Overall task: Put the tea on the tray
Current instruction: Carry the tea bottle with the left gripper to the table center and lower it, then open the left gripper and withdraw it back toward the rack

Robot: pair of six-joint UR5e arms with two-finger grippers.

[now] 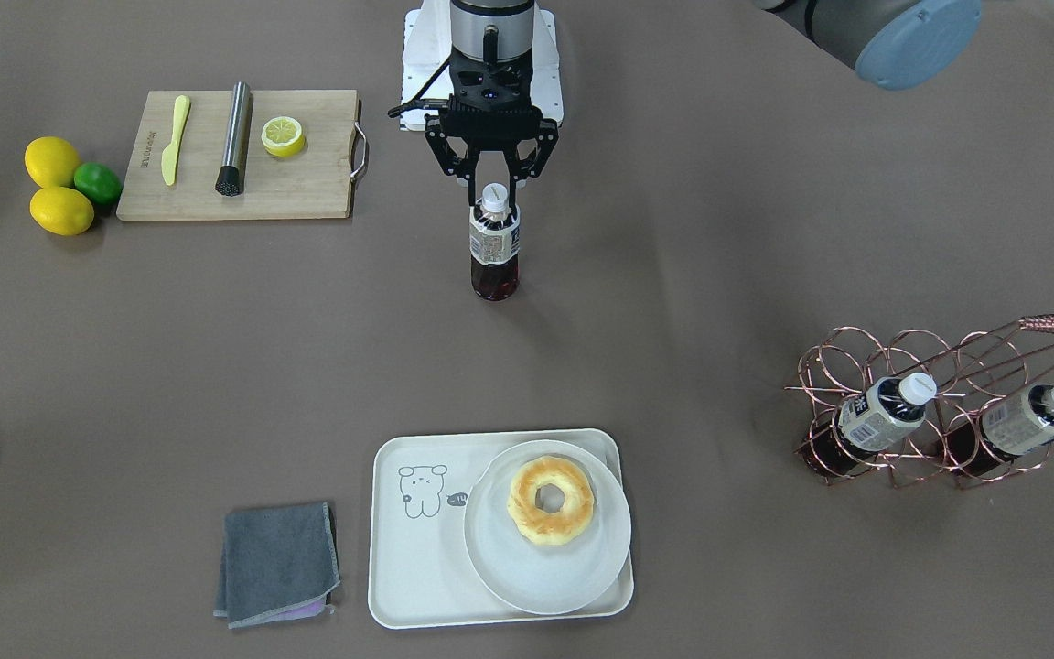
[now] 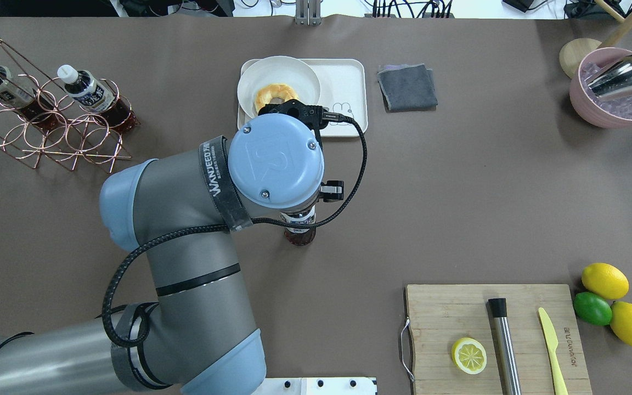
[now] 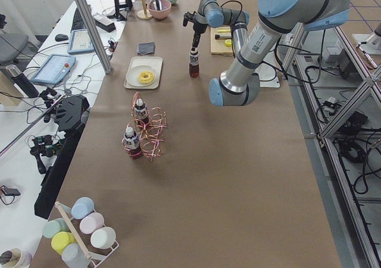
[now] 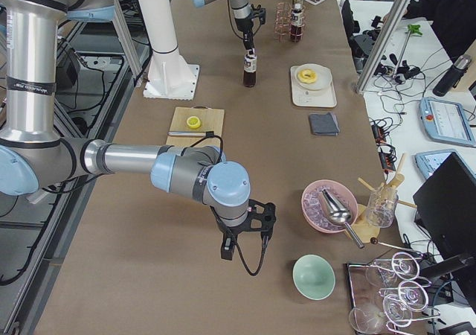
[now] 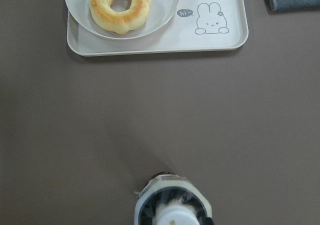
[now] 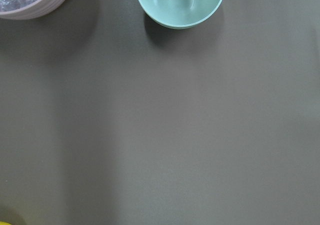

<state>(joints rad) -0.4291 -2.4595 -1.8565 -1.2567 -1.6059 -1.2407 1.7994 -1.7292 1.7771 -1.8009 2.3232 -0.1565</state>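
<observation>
The tea bottle [image 1: 494, 252] is upright near the table's middle, its white cap between the fingers of my left gripper [image 1: 492, 192], which is opening. Its base rests on the table. In the left wrist view its cap [image 5: 172, 214] is at the bottom edge, and the cream tray [image 5: 220, 42] with the cartoon drawing lies ahead. The tray [image 1: 408, 549] is well apart from the bottle, at the operators' side. My right gripper [image 4: 242, 238] hangs over bare table far to my right; it is open.
A round plate [image 1: 573, 577] with a doughnut [image 1: 550, 501] fills half the tray. Two alike bottles sit in a copper wire rack [image 1: 948, 366]. A grey cloth [image 1: 278, 563] lies beside the tray. A cutting board [image 1: 307, 183], lemons, pink bowl [image 4: 331, 208] and green bowl [image 6: 180, 5] stand elsewhere.
</observation>
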